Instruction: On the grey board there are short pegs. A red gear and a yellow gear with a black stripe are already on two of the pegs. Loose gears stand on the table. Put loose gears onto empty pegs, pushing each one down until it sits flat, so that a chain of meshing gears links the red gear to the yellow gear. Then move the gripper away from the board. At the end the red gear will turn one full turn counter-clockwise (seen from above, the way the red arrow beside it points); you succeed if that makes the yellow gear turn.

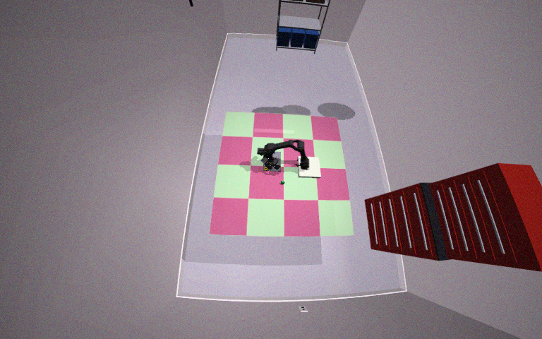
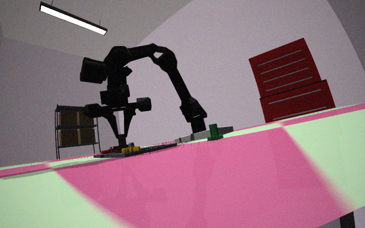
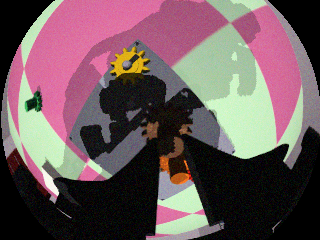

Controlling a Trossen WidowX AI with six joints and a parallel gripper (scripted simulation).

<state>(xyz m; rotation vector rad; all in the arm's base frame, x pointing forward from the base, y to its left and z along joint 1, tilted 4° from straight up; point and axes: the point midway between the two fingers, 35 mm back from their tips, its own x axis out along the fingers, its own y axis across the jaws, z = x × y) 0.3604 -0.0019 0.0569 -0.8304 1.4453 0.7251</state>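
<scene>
My gripper (image 2: pixel 122 135) (image 3: pixel 170 140) is shut on the hub of a brown gear (image 2: pixel 118 147) (image 3: pixel 167 119), low over the grey board (image 2: pixel 161 147) (image 3: pixel 150 56). Whether the brown gear sits flat on a peg is hidden. The yellow gear (image 1: pixel 265 168) (image 2: pixel 130 149) (image 3: pixel 120 66) sits on the board, close to the brown one; I cannot tell if their teeth mesh. The red gear (image 2: pixel 106 151) shows at the board's left in the exterior view. An orange gear with an upright hub (image 3: pixel 179 177) stands beside the red gear. A green gear (image 1: pixel 281 182) (image 2: pixel 214 132) (image 3: pixel 33 103) stands on the table, off the board.
The arm's base stands on a white plate (image 1: pixel 313 171), right of the board in the top view. The arm (image 1: pixel 285 144) (image 2: pixel 139 52) arches over to the board. Its shadow darkens much of the board in the wrist view. A red cabinet (image 1: pixel 471 207) (image 2: pixel 285 70) stands beyond the table.
</scene>
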